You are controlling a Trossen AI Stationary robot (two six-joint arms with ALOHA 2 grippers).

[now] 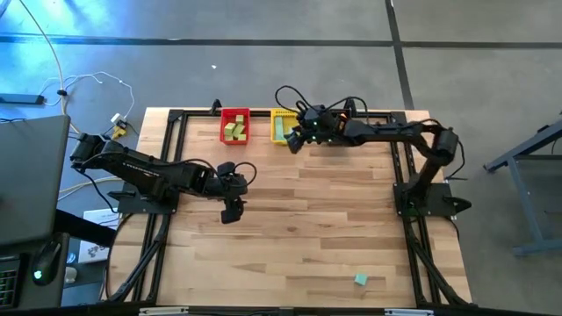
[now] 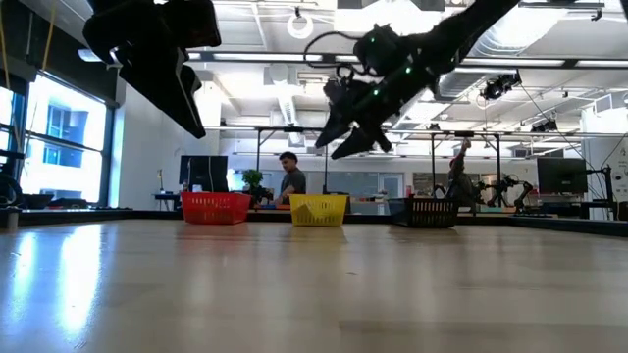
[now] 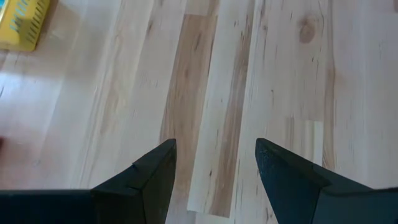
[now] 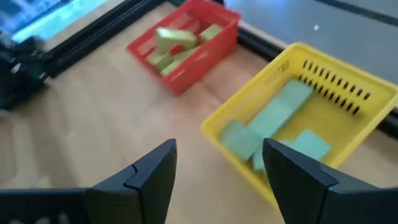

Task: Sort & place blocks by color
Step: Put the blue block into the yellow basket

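Observation:
Several light yellow-green blocks (image 4: 176, 43) lie in the red bin (image 1: 234, 125). Several teal blocks (image 4: 273, 127) lie in the yellow bin (image 1: 283, 127). One teal cube (image 1: 361, 279) sits alone on the table near its near right corner. No orange block shows. My right gripper (image 4: 217, 168) hovers open above the near edge of the yellow bin (image 4: 348, 118), holding nothing. My left gripper (image 3: 216, 162) is open and held above bare table left of centre (image 1: 232, 213); nothing is between its fingers.
The red bin (image 2: 216, 208), the yellow bin (image 2: 319, 210) and a black bin (image 2: 432, 212) stand in a row along the table's far edge. The wide wooden table top (image 1: 307, 237) lies between them and the lone cube. People show in the room beyond.

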